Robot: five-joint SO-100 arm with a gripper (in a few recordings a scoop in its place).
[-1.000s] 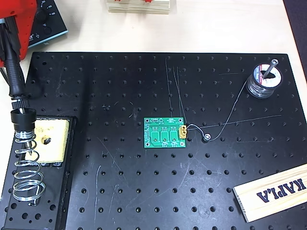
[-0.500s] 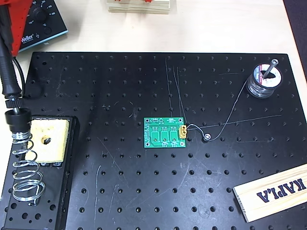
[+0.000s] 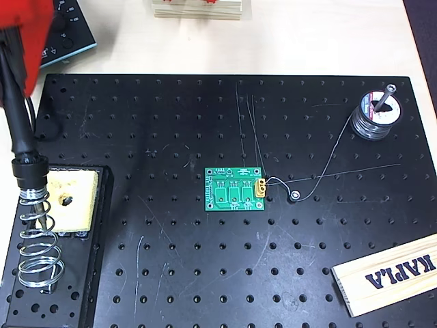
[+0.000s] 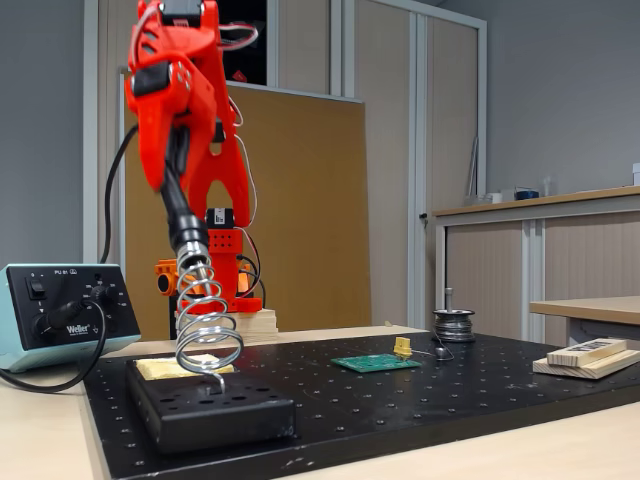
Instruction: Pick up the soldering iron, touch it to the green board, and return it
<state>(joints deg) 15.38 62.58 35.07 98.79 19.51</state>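
**Iron sits at the mouth of the coil stand**

Since half a second ago the soldering iron (image 3: 18, 130) has shifted slightly right and down in the overhead view, its flared collar now resting at the top ring of the coil stand (image 3: 35, 239), and the red gripper (image 3: 24, 41) covers more of the top-left corner. Everything else lies as it did.

At far left, the jaws are clamped on the iron's black handle; in the fixed view the gripper (image 4: 180, 130) holds it tilted, tip down inside the spiral. Beside the coil, the yellow sponge (image 3: 72, 201) lies in the black stand base (image 3: 92, 273). The soldering station (image 4: 65, 310) stands on the pale worktop behind.

Near the middle of the black perforated board (image 3: 171, 116) lies the green board (image 3: 235, 190), flat, well apart from the iron. Further right, thin solder wire runs to the solder spool (image 3: 377, 116). At lower right rests a wooden block (image 3: 386, 273).
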